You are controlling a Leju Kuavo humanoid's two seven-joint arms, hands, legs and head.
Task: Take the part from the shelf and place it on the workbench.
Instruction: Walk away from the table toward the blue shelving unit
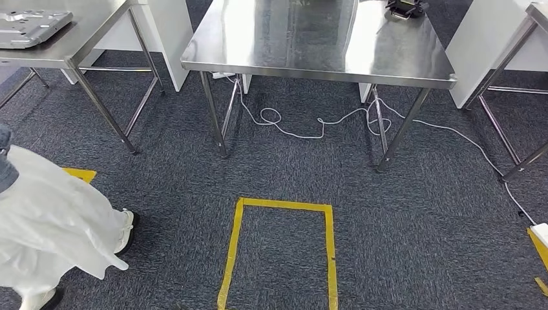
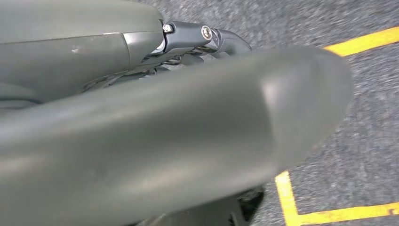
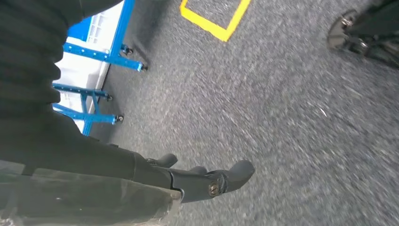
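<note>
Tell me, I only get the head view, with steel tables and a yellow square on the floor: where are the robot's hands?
Observer: The left hand hangs over the carpet, beside a yellow tape corner.
Operator: And the other one?
Observer: The right hand stretches dark fingers above the carpet; whether it holds anything I cannot tell.
Operator: Any shelf around?
Observer: The right wrist view shows a blue-framed rack on small castors.

White cable (image 1: pixel 310 126) lies on grey carpet (image 1: pixel 291 174).
</note>
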